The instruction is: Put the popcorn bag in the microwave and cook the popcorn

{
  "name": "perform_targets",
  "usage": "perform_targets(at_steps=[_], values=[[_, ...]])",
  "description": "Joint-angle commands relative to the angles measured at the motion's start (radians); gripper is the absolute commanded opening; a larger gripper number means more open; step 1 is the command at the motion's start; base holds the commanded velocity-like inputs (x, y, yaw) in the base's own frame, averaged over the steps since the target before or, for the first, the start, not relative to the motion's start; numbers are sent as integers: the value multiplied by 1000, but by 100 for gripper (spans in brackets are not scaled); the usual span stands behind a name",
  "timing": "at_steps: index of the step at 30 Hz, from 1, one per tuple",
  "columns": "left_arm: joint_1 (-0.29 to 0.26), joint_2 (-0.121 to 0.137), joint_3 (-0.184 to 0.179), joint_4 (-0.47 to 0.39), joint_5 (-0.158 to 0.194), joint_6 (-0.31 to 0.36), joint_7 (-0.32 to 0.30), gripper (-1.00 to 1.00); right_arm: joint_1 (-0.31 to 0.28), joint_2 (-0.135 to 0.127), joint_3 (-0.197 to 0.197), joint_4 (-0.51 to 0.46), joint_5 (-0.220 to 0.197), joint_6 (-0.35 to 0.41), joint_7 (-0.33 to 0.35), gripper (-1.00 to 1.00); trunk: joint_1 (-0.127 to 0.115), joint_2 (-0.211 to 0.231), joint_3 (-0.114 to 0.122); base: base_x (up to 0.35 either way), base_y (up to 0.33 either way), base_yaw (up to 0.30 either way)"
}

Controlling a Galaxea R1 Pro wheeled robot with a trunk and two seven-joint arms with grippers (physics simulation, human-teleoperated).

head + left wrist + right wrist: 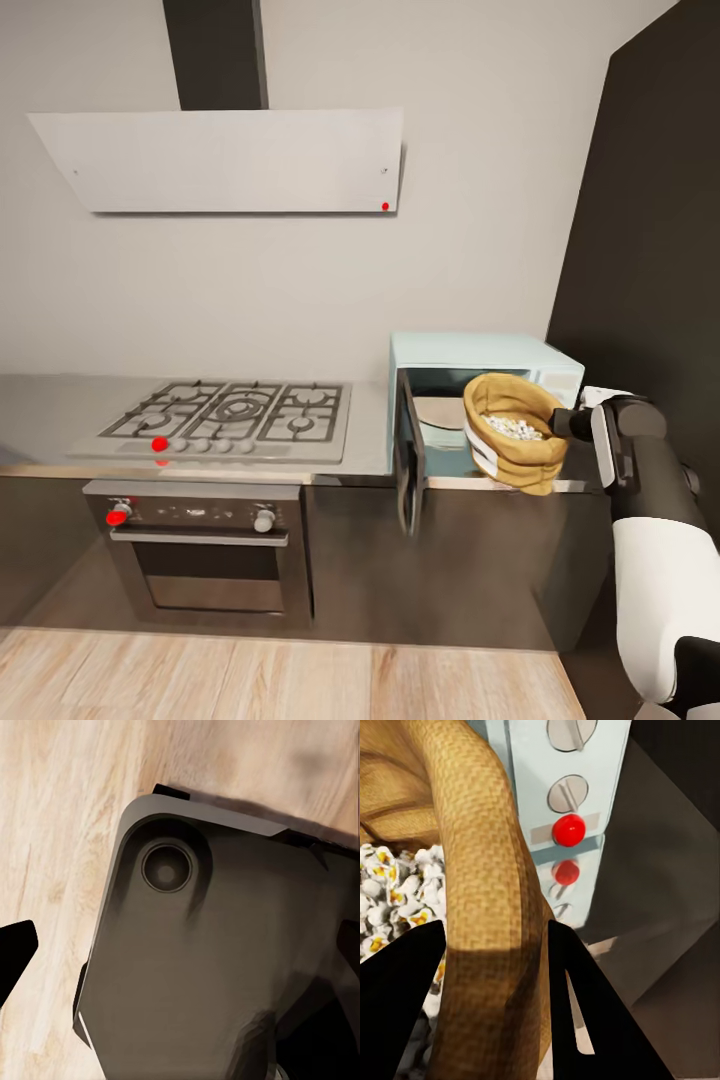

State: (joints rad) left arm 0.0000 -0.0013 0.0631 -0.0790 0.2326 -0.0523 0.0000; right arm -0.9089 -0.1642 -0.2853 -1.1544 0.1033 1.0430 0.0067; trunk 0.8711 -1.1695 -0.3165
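Note:
The pale blue microwave (480,352) stands on the grey countertop (50,400), its door (407,455) swung open to the left. The orange-brown popcorn bag (515,445) hangs tilted just in front of the opening's right side. My right gripper (565,423) is shut on its rim from the right. White puffed popcorn (513,427) fills the bag. In the right wrist view the bag's rolled rim (480,870) sits between the two black fingers of the right gripper (495,1005), with popcorn (390,892) beside it and the microwave's knob panel (577,765) behind. My left gripper (187,937) hangs open above the robot's base.
A steel gas hob (235,415) lies left of the microwave, with a built-in oven (205,550) below and an extractor hood (220,160) above. A tall dark cabinet (650,250) closes off the right side. Wooden floor (250,680) runs along the cabinet fronts.

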Motion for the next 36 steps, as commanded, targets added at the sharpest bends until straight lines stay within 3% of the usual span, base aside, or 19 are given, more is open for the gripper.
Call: perform_targets(at_steps=[1, 8, 36], values=[[0, 0, 6, -1, 1, -1, 0, 100, -1, 0, 0, -1, 6, 4, 3, -100, 1, -1, -1, 285, 0, 0], [0, 0, 5, -1, 1, -1, 0, 100, -1, 3, 3, 0, 6, 4, 3, -100, 1, -1, -1, 155, 0, 0], [0, 0, 5, -2, 1, -2, 0, 100, 0, 15, 8, 15, 6, 4, 0, -100, 1, -1, -1, 11, 0, 0]])
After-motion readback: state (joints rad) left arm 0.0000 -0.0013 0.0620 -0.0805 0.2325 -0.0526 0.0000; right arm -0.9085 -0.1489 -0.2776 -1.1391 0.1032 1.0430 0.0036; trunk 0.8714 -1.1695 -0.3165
